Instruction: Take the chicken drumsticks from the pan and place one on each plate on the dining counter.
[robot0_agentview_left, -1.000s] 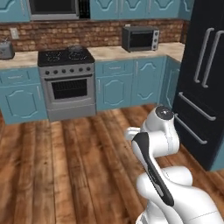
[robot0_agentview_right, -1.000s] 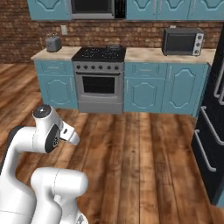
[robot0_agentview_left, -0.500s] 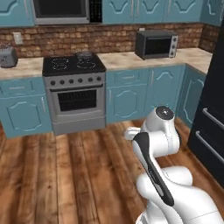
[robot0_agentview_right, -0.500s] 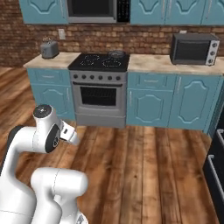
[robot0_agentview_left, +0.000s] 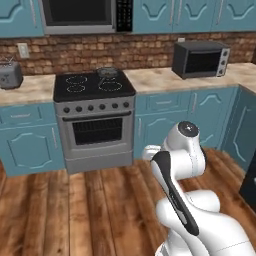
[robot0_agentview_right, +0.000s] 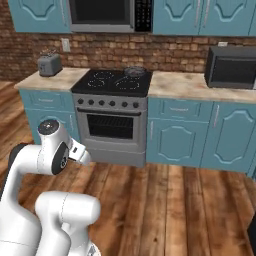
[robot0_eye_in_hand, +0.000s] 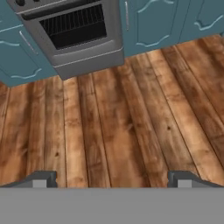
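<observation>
1. The toaster (robot0_agentview_left: 10, 75) stands at the far left of the worktop (robot0_agentview_left: 27, 90), well clear of the job. A wide swing of the arm on that side could clip it, though that risk looks small.
2. The stove (robot0_agentview_left: 95, 117) sits next along, and the pan (robot0_agentview_left: 106, 72) rests on its back right burner, near the brick wall. The drumsticks inside are too small to make out from here.
3. The gripper (robot0_eye_in_hand: 111, 180) hangs in front of the robot, pointing at the wooden floor (robot0_eye_in_hand: 113, 131) before the oven door. Its fingers (robot0_eye_in_hand: 41, 179) stand wide apart with nothing between them.
4. So the pan lies well beyond the gripper, at about its height, up on the stove top, with the stove's front edge between them.
5. The main hazard, as I judge it: the arm must pass over the stove's front edge and knobs (robot0_agentview_right: 112, 103), and passing too low could knock them.
6. A reach for the back burner may also catch the pan and slide it.
7. The toaster oven (robot0_agentview_left: 200, 59) at the right is well apart from all this.
</observation>
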